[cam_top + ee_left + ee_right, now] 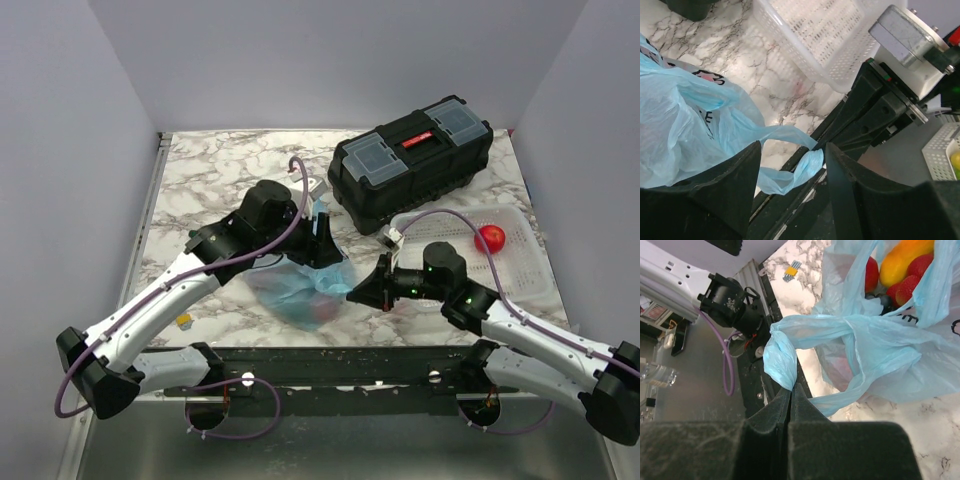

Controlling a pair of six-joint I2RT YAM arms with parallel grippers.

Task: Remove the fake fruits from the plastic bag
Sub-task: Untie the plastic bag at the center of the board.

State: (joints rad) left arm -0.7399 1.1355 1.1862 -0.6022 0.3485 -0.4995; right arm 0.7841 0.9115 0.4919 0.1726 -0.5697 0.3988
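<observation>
The light-blue plastic bag (300,288) lies on the marble table between the arms. My right gripper (791,388) is shut on one loop handle (780,357) of the bag and pulls it toward the near edge; it also shows in the top view (356,293). Inside the open bag I see a yellow-orange fruit (902,259), red fruits (871,273) and a dark grape (885,300). My left gripper (792,146) is open, with the pinched handle (790,176) beyond its fingers; from above it (325,243) hovers over the bag's far side. One red fruit (490,238) sits in the white basket.
A white mesh basket (525,270) stands at the right, seen also in the left wrist view (815,37). A black toolbox (410,160) stands at the back. A small yellow-blue item (184,320) lies near the table's front left edge.
</observation>
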